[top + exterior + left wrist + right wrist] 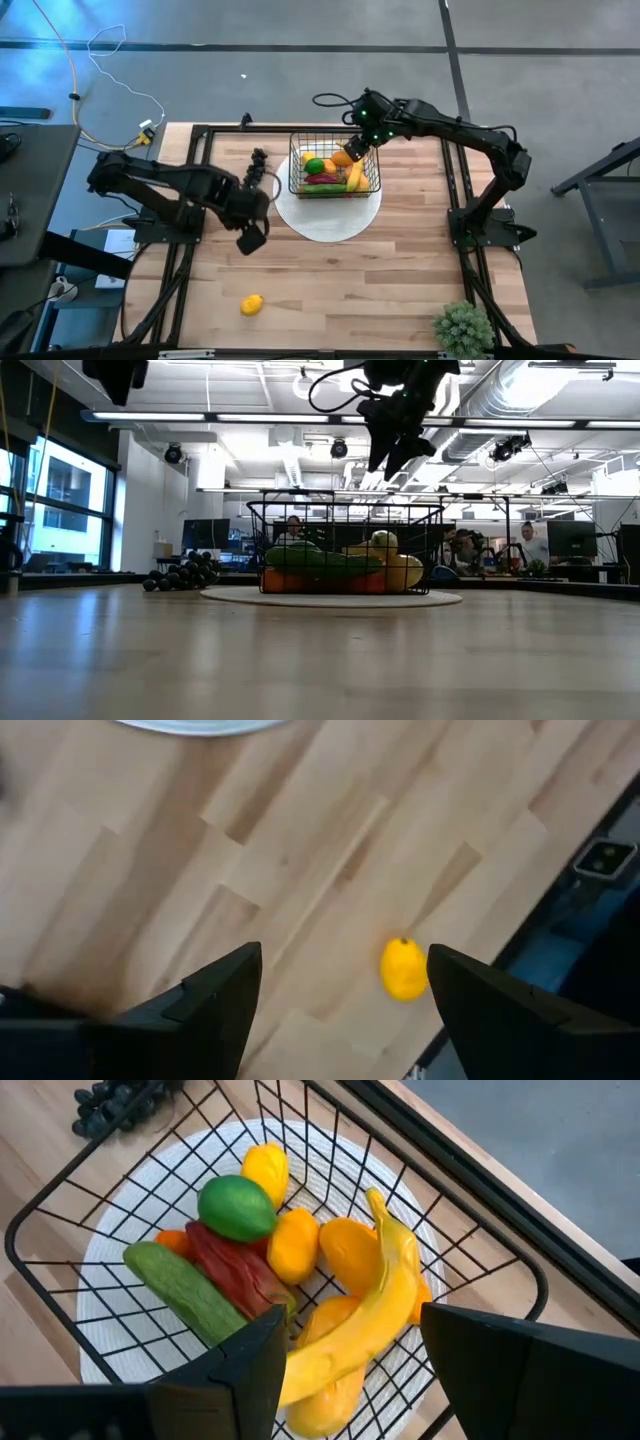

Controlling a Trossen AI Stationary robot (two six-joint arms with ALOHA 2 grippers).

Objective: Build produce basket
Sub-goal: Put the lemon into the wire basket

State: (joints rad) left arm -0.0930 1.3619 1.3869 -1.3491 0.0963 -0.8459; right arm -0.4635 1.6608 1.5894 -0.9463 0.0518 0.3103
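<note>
The black wire basket [334, 172] sits on a white round mat [328, 212] toward the far edge of the table [400, 290], already loaded with a banana [375, 1315], a lime [236, 1207], a green cucumber-like piece [185, 1292] and several orange and yellow pieces. The right pincer [356, 143] hangs above the basket's far right corner, fingers partly open and holding nothing. The left pincer [250, 238] hovers left of the mat, likewise partly open and empty, looking toward a lone lemon [251, 304] near the table's near edge. A bunch of dark grapes [257, 166] lies left of the basket. The lemon looks light, hard and smooth, so I'd guess it could roll or slip; gripping across its middle seems safest.
</note>
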